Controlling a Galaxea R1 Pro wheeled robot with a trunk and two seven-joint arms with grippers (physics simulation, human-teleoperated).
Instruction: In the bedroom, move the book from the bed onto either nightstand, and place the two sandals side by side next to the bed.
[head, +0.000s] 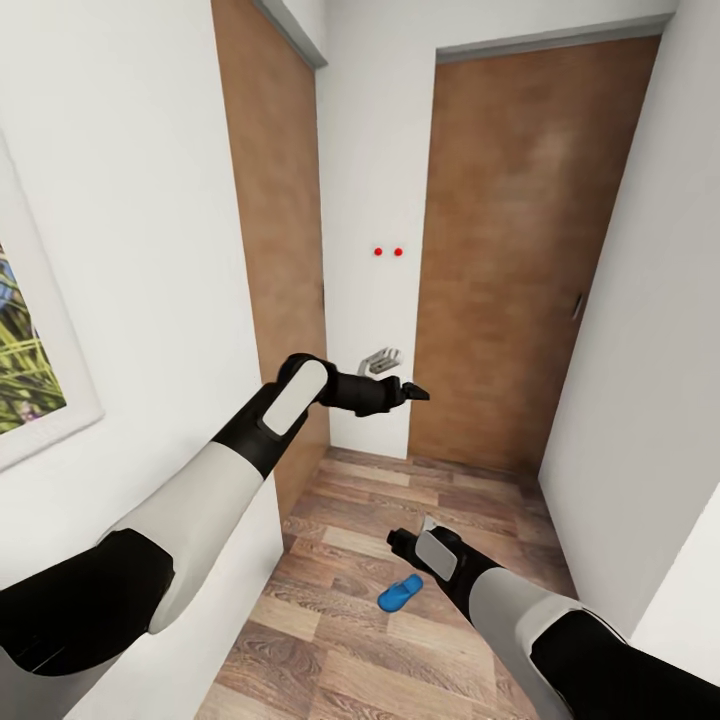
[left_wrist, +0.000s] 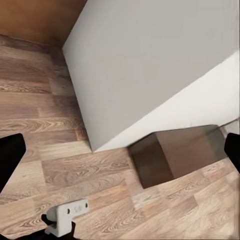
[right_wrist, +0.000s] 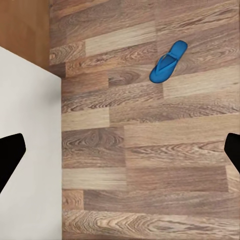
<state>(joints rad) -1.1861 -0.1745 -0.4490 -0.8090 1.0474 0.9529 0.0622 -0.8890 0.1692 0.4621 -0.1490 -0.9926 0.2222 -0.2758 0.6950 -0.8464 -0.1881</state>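
One bright blue sandal (head: 400, 593) lies flat on the wood-plank floor of a narrow passage, and the right wrist view looks down on the same sandal (right_wrist: 168, 61). My right gripper (head: 399, 543) hangs low over the floor just above and beside it, open and holding nothing; its dark fingertips (right_wrist: 11, 156) sit wide apart at the picture's edges. My left gripper (head: 417, 392) reaches forward at mid height toward the white wall end between two doors. It is open and holding nothing, with its fingertips (left_wrist: 10, 156) spread. The second sandal, the book and the bed are out of view.
Brown wooden doors stand ahead (head: 520, 280) and to the left (head: 270, 230), split by a white wall end (head: 372, 200) bearing two red dots. White walls close in on both sides, and a framed picture (head: 25, 360) hangs on the left wall. The plank floor (head: 350, 640) runs between them.
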